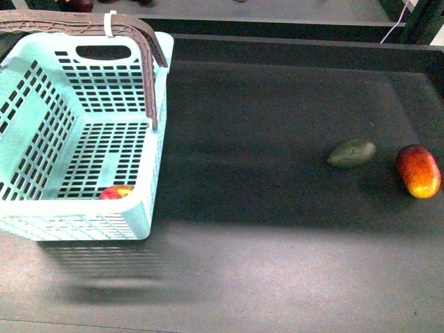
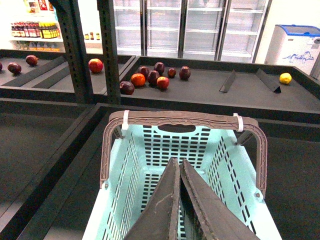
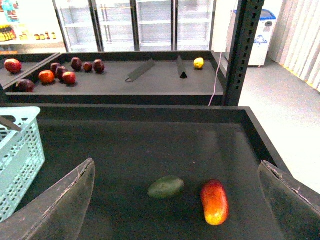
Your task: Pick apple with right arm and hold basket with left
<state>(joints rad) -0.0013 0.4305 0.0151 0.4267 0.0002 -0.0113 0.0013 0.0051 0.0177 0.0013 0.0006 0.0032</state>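
The mint-green basket (image 1: 41, 211) is at the left of the front view, and its shadow lies on the table just in front of it. The red apple (image 1: 116, 192) lies inside, on the slotted floor in the near right corner. Its brown handle (image 1: 149, 66) with a white tie stands up. In the left wrist view my left gripper (image 2: 178, 161) is shut above the basket (image 2: 225, 165); its fingers hold nothing and hide the apple. My right gripper (image 3: 176, 164) is open and empty above the dark table, with a basket corner (image 3: 20, 150) off to one side.
A dark green avocado (image 1: 352, 153) and an elongated red-yellow fruit (image 1: 418, 171) lie on the right of the black table. The table has a raised rim (image 3: 150, 112). A black upright post (image 3: 240, 50) and a rear shelf with several fruits (image 2: 152, 77) stand beyond.
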